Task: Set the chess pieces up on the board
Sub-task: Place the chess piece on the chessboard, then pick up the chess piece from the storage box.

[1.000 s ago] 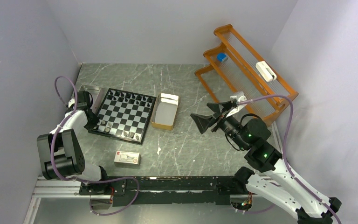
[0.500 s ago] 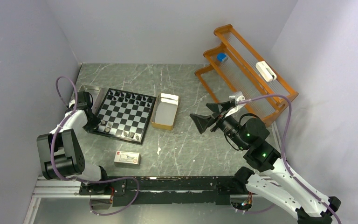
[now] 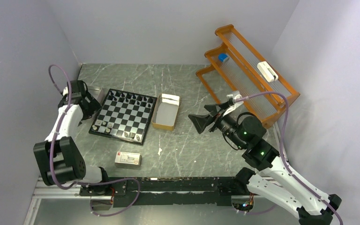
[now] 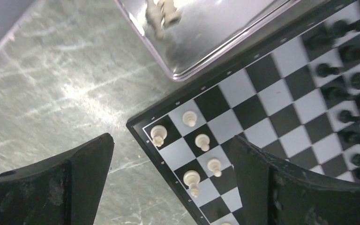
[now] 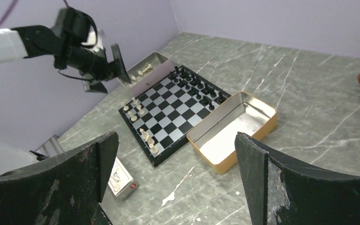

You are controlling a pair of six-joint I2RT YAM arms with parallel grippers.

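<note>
From above, the board [image 3: 124, 117] is lying on the left part of the grey marbled table [image 3: 187, 145]. Black pieces [image 3: 130, 98] are standing in rows along its far edge, and a few pale pieces [image 3: 101, 125] are standing near its near left corner. The left gripper [image 3: 90, 105] is hanging just off the board's left edge, near a metal tray [image 3: 95, 90]. A tan box [image 3: 165, 112] is sitting open just right of the board, a small carton [image 3: 127, 160] is lying nearer the arms, and an orange rack [image 3: 248, 75] is standing at the far right. The right gripper [image 3: 201, 123] is hovering to the right of the tan box, pointing towards it. In the left wrist view, the two fingers [image 4: 65, 183] are standing wide apart with nothing between them. They are framing the board's corner, where five pale pieces are standing upright on neighbouring squares. The black pieces are crowding the right edge of the view, and the tray is holding a few more loose pale figures [image 4: 161, 11] at the top. In the right wrist view, the fingers [image 5: 281, 187] are likewise spreading wide and gripping nothing. They are looking over the tan box and the board towards the left arm, which is hanging beside the tray.
</note>
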